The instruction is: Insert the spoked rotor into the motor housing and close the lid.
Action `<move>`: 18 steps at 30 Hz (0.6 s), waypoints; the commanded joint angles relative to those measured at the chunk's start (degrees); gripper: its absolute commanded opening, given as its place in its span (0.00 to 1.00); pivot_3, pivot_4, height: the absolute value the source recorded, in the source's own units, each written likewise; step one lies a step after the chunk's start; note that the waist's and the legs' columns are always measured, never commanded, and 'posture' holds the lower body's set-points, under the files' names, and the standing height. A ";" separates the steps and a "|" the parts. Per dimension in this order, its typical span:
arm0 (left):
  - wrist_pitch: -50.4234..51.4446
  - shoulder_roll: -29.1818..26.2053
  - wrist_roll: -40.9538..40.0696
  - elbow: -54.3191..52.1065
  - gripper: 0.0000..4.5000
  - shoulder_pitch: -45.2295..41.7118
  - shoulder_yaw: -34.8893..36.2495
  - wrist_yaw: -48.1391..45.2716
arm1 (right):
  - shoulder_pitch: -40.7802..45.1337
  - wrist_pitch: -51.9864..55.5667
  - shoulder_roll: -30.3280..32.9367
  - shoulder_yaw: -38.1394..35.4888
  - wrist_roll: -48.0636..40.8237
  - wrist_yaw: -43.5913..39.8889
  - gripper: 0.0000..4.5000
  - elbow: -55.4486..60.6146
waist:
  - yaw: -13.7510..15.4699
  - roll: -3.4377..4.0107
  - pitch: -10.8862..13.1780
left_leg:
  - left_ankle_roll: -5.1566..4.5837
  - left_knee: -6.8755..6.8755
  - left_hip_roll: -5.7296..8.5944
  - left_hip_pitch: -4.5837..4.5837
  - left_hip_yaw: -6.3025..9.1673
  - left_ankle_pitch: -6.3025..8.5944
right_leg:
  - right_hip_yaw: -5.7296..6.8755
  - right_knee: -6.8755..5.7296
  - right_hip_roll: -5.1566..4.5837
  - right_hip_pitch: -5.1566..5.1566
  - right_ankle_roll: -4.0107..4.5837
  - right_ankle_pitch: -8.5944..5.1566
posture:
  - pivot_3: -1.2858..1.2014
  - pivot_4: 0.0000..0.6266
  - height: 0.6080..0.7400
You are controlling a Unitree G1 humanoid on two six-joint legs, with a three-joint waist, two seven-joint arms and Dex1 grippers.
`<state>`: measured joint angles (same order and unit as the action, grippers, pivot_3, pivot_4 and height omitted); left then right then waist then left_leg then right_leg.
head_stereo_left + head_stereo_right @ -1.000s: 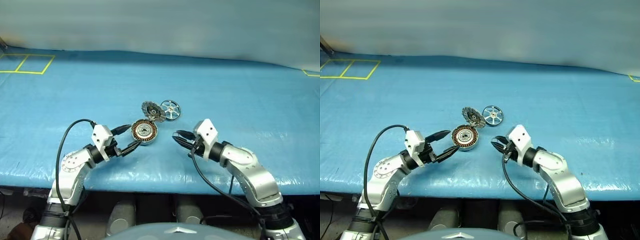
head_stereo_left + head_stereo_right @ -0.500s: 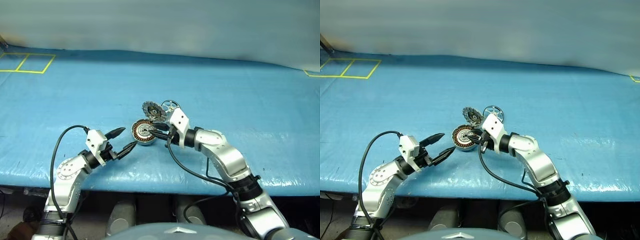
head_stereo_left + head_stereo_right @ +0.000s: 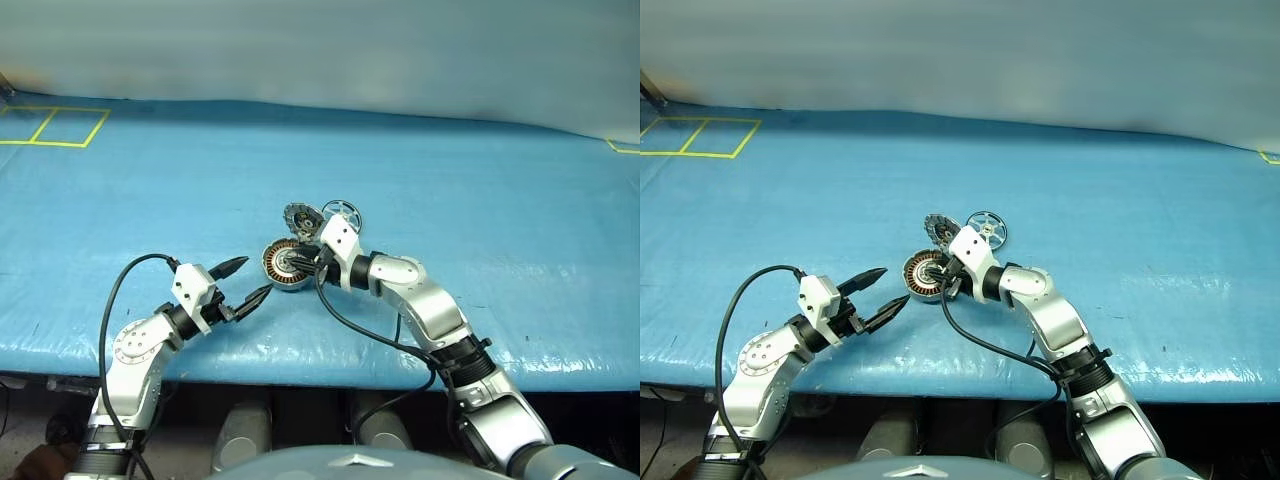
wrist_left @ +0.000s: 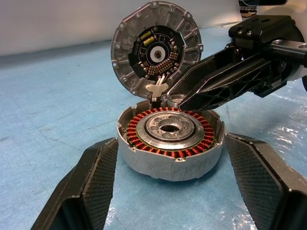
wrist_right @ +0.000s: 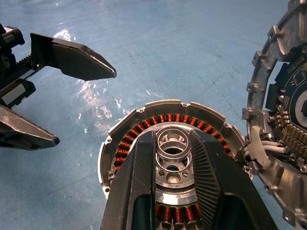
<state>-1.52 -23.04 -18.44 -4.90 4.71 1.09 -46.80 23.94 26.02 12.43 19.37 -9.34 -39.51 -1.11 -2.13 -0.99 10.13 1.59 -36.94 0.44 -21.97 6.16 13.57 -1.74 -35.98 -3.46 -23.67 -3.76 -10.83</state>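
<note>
The motor housing (image 3: pixel 283 263) lies open on the blue table, copper windings and silver hub showing. Its lid (image 3: pixel 301 218) stands upright, hinged at the far rim. The spoked rotor (image 3: pixel 342 211) lies just behind, partly hidden by my right wrist. My right gripper (image 5: pixel 168 136) reaches over the housing from the right. Its jaws are only narrowly open above the hub, holding a small metal ring. My left gripper (image 4: pixel 170 141) is open, its fingers pointing toward the housing (image 4: pixel 170 139), apart from it. The lid's (image 4: pixel 156 48) circuit face looks toward it.
Blue sheeting covers the table (image 3: pixel 500 200), with free room all around the parts. Yellow tape squares (image 3: pixel 60 128) mark the far left corner. The table's near edge runs just below both arms. A black cable loops from each wrist.
My right arm swung in from the right side of the table to above the housing, next to the lid. The left gripper eased back a little and stays open.
</note>
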 commanded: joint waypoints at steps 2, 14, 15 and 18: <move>-1.54 -0.14 1.08 -0.03 0.86 -0.24 -0.43 0.41 | 1.71 -1.88 -1.32 -0.99 0.29 0.64 0.16 -1.43 | -0.01 0.00 0.00 | 0.00 0.00 0.00 0.00 0.00 0.00 | 0.00 0.00 0.00 0.00 0.00 0.00 | 0.52 0.24 1.00; -2.20 -0.21 1.45 -0.29 0.86 0.64 -0.05 0.92 | 2.46 -2.40 -2.88 -0.22 1.23 0.33 0.16 -4.16 | -0.06 0.02 0.01 | 0.00 0.02 0.00 0.00 0.00 0.00 | 0.00 0.00 0.00 -0.01 0.00 0.00 | 0.52 0.24 1.00; -2.20 -0.20 1.46 -0.33 0.86 0.74 -0.02 0.95 | 2.46 -2.37 -2.92 -0.04 1.29 0.17 0.16 -4.04 | -0.06 0.02 0.01 | 0.00 0.02 0.00 0.00 0.00 0.00 | 0.00 0.00 0.00 -0.01 0.00 0.00 | 0.52 0.24 1.00; -2.20 -0.21 1.49 -0.31 0.86 0.84 0.00 1.06 | 2.42 -2.28 -3.02 0.15 1.41 0.00 0.16 -3.97 | -0.07 0.02 0.01 | 0.00 0.02 0.00 0.00 0.00 0.00 | 0.00 0.00 0.00 -0.01 0.00 0.00 | 0.52 0.24 1.00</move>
<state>-2.21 -23.06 -16.82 -4.67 5.56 0.49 -45.96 25.58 24.90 9.74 19.52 -7.88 -39.10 -6.51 -2.20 -0.97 10.14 1.59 -36.93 0.44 -21.97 6.16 13.57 -1.74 -35.98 -3.46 -23.69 -3.76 -10.83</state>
